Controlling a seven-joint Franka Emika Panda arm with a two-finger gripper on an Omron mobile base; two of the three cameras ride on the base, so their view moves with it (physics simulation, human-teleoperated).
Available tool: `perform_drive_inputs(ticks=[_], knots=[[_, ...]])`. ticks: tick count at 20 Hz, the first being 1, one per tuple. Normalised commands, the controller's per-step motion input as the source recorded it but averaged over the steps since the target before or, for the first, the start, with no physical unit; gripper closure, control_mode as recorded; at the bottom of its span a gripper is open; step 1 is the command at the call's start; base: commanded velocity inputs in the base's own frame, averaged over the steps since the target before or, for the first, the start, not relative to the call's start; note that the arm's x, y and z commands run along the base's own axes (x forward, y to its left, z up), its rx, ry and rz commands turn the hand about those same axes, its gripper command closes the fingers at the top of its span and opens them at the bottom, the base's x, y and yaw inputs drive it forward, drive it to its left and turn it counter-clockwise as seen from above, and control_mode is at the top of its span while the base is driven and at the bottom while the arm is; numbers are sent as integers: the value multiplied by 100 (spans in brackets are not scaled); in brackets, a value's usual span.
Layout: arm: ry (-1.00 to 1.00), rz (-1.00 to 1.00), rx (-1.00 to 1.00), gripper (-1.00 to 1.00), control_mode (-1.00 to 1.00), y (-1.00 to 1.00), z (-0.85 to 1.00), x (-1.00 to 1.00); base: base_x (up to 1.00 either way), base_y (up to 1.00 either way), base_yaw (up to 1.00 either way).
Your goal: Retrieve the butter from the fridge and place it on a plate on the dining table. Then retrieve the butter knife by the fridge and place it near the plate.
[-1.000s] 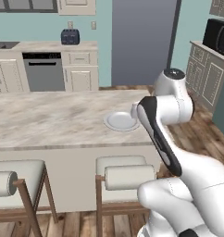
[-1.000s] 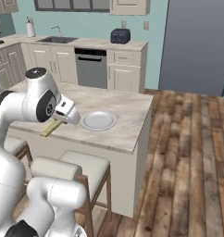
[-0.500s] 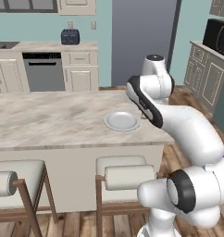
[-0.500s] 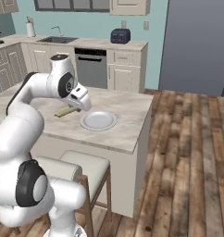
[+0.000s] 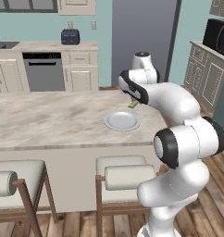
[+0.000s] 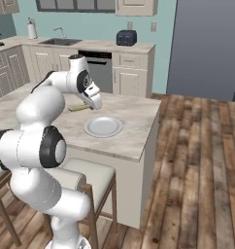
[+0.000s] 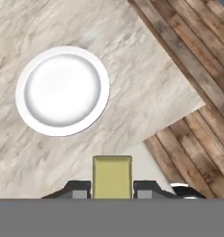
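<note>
Hand view: my gripper [image 7: 112, 190] sits at bottom centre, both dark tips pressed against the sides of the butter [image 7: 112, 177], a yellow-olive block standing end-on between them. Jaws clamped on the butter.

The plate [image 7: 63, 90] is in the upper left of this frame, round, pale, bare, lying flat on the dining table [image 7: 146, 92]. The butter is clear of the plate, lower and to its right in frame. The table's corner and wooden floor [image 7: 192, 55] fill the right side.

Left base view: the plate [image 5: 122, 121] is mid-frame on the marbled top; the butter [image 5: 133, 104] shows just above and right of it, under my wrist.

Right base view: the butter [image 6: 79, 108] lies upper left of the plate [image 6: 104, 126]; a grey door stands upper right.
</note>
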Motion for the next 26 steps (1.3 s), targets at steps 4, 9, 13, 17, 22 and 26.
perform_drive_inputs(ticks=[4,9,13,17,22,26], knots=[[0,-7,12,100,-100,-6,-30,99,0,0,0],[0,-7,8,100,-100,-1,-48,91,0,0,0],[0,-4,0,100,-100,-35,-46,62,0,0,0],[0,-2,-2,100,-100,-33,-53,49,0,0,0],[0,0,-8,100,-100,-1,-63,13,0,0,0],[0,0,-5,100,-100,0,-49,7,0,0,0]])
